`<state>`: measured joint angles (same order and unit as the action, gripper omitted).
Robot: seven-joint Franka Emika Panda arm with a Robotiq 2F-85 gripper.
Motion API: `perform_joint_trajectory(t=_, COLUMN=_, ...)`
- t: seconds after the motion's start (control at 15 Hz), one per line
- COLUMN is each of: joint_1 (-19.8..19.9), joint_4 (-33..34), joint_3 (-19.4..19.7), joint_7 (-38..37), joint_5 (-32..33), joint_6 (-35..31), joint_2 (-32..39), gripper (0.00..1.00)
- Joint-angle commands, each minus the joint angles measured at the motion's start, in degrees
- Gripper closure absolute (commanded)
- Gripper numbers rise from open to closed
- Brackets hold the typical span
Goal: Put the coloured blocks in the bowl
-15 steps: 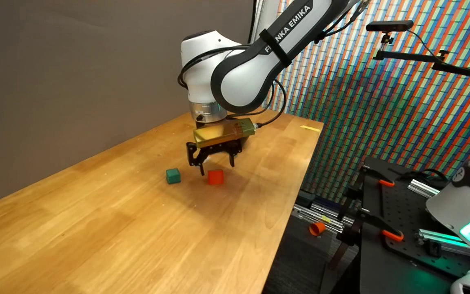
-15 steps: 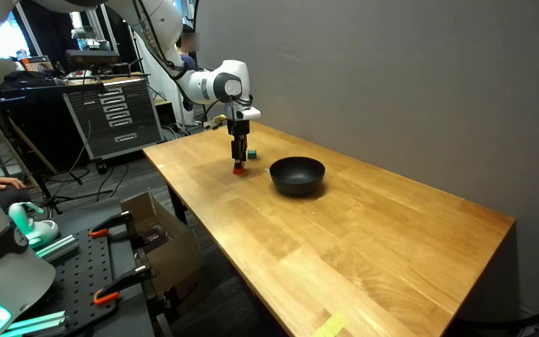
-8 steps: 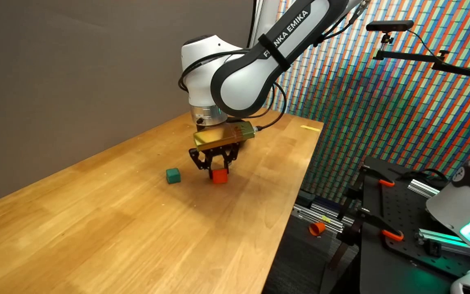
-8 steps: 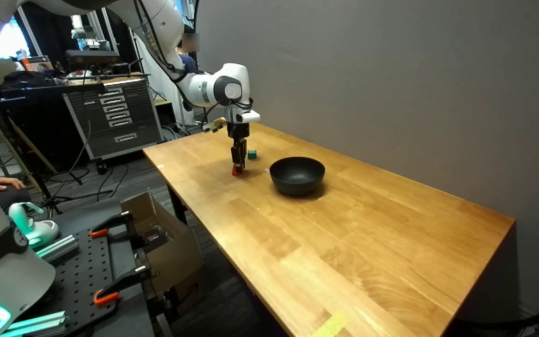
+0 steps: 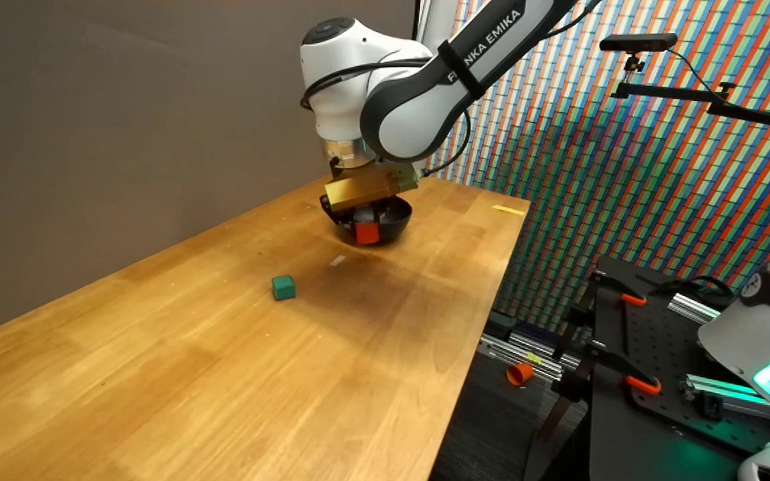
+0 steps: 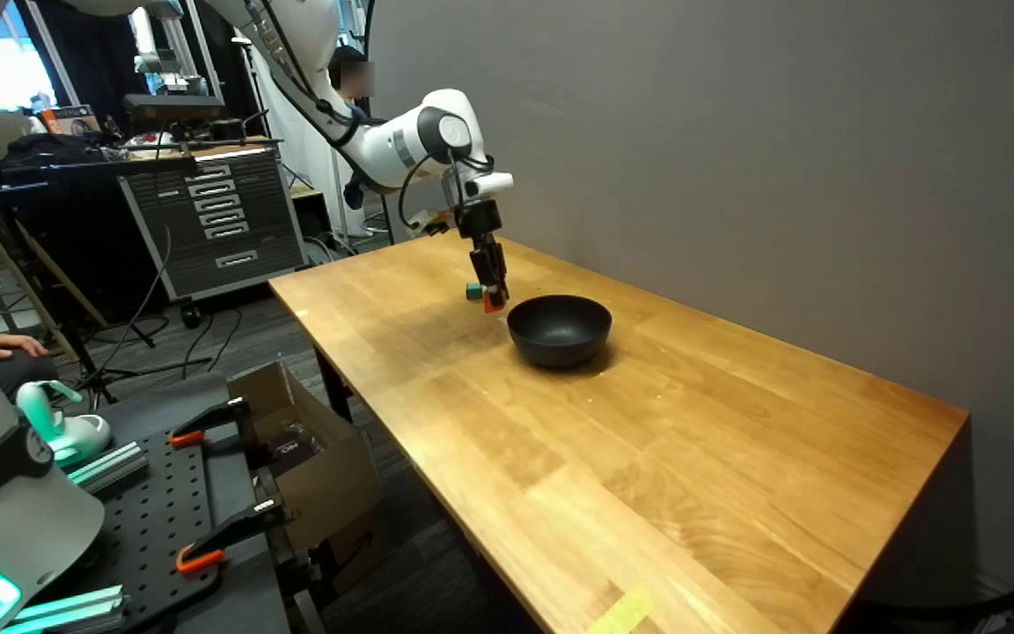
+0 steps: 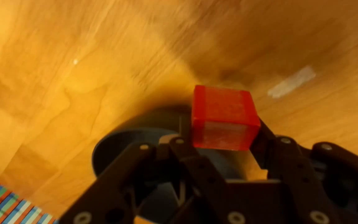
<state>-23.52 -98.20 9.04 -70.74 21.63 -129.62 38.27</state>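
While my end effector (image 7: 224, 132) pinches the red cube (image 7: 225, 107), the black bowl (image 6: 560, 335) occupies its four o'clock in an exterior view.

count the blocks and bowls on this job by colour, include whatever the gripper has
Red block: 1, held in the gripper
Green block: 1, on the table
Black bowl: 1, also on the table
Total: 3
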Motion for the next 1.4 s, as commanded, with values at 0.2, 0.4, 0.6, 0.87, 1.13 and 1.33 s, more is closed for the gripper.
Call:
perform_joint_trajectory(t=0.2, joint_1=-2.1, joint_4=2.4, joint_3=5.1, joint_7=-12.4, joint_5=17.1, joint_6=6.5, joint_2=-2.0, gripper=0.77)
perform_joint_trajectory(t=0.4, joint_1=-0.3, joint_4=3.3, joint_3=3.0, joint_7=-15.3, joint_5=20.1, joint_6=9.4, joint_2=-1.6, gripper=0.27)
perform_joint_trajectory(t=0.6, joint_1=2.6, joint_4=3.5, joint_3=-1.6, joint_7=-13.4, joint_5=16.6, joint_6=7.7, joint_2=-1.9, gripper=0.04)
perform_joint_trajectory(t=0.87, joint_1=6.0, joint_4=5.8, joint_3=-8.2, joint_7=-7.8, joint_5=7.4, joint_6=0.8, joint_2=-0.4, gripper=0.0)
perform_joint_trajectory(t=1.13, joint_1=7.6, joint_4=8.5, joint_3=-11.7, joint_7=0.2, joint_5=-2.6, joint_6=-5.9, joint_2=2.2, gripper=0.0)
perform_joint_trajectory(t=1.33, joint_1=8.1, joint_4=10.7, joint_3=-13.4, joint_7=6.4, joint_5=-9.9, joint_6=-10.2, joint_2=5.8, gripper=0.0)
